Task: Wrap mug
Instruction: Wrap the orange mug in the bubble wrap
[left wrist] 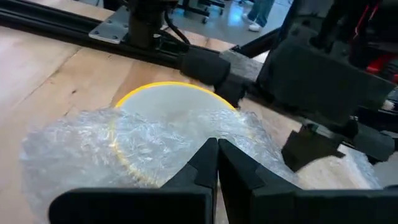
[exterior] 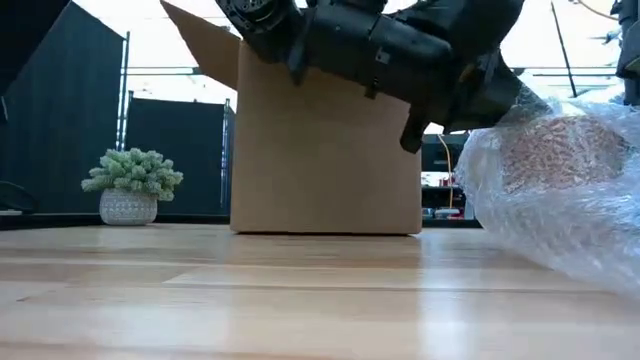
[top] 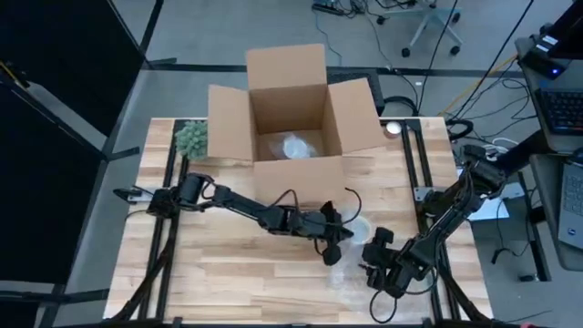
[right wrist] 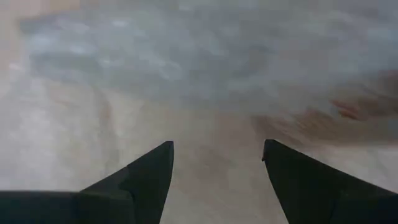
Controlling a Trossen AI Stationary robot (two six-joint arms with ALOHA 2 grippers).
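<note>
Left gripper (top: pixel 333 248) clenched above bubble wrap (left wrist: pixel 93 146); right gripper (top: pixel 372 273) released, angled down; no legible writing.

You can make out the mug (left wrist: pixel 163 121) itself: partly under the bubble wrap (left wrist: pixel 81 149), just ahead of the left gripper (left wrist: pixel 217 163), its yellow rim and pale inside show. In the low view the wrap runs off the picture's edge and hides its brownish contents. Ahead of the right gripper (right wrist: pixel 217 163) everything is a blur. From above, whatever lies inside the cardboard box (top: pixel 293 107) is too small to identify.
</note>
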